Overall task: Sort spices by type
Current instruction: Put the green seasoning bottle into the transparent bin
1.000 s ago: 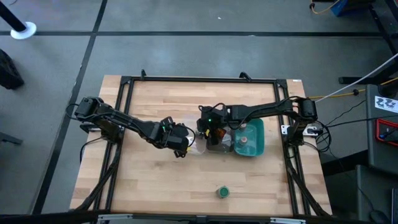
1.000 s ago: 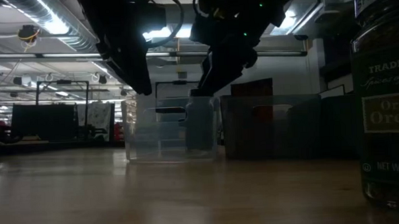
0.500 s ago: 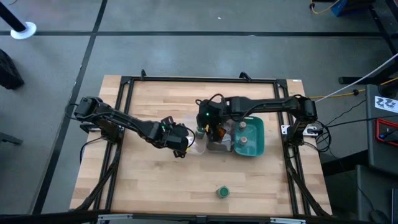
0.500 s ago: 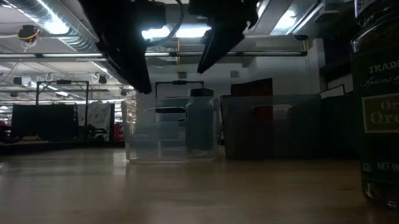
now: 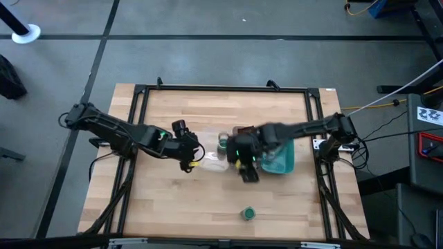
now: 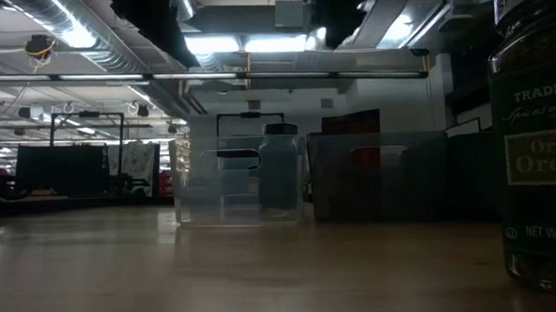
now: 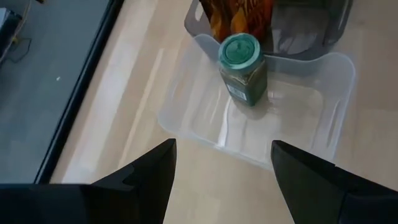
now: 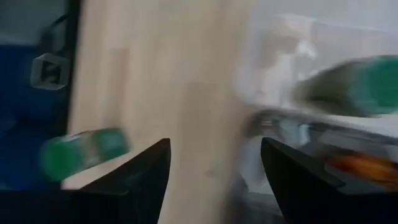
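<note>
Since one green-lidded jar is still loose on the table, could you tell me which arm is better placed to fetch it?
Probably right: the right gripper, open and empty, is nearer the loose green-lidded jar than the left gripper by the clear tray.

A robotics lab or workshop: a wooden table [image 5: 208, 200] in a black metal frame [image 5: 221, 88] stands on grey floor [image 5: 208, 59] marked with dark lines. Beyond it, strip lights [image 6: 254, 46], ceiling ducts [image 6: 94, 37] and dark screens [image 6: 58, 167] fill an open hall.
</note>
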Robot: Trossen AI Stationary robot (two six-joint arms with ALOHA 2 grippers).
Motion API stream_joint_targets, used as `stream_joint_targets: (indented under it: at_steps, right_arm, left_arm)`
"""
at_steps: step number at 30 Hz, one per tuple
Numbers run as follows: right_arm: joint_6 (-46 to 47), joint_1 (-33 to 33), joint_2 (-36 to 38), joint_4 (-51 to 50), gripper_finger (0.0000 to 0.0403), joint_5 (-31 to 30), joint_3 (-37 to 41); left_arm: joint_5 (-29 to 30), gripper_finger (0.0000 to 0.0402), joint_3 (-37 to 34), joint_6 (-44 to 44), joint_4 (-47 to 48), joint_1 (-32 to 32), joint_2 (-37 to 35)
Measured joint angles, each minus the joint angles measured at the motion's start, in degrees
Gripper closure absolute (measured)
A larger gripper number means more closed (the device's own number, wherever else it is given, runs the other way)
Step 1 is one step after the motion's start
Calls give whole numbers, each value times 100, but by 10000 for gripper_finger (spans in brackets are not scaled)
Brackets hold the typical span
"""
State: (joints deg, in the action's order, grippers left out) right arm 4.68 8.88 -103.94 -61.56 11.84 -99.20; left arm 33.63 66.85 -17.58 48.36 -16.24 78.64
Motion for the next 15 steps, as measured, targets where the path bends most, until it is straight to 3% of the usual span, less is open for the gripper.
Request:
stream_joint_targets:
  at_steps: [7,15]
  right_arm:
    - [150,1271,-2,109,152,-72,0]
    - [981,2422,-183,201,152,-1403,15]
  left_arm:
    - [7,155,0,249,-151,6,12]
    - [20,155,0,256,-446,6,12]
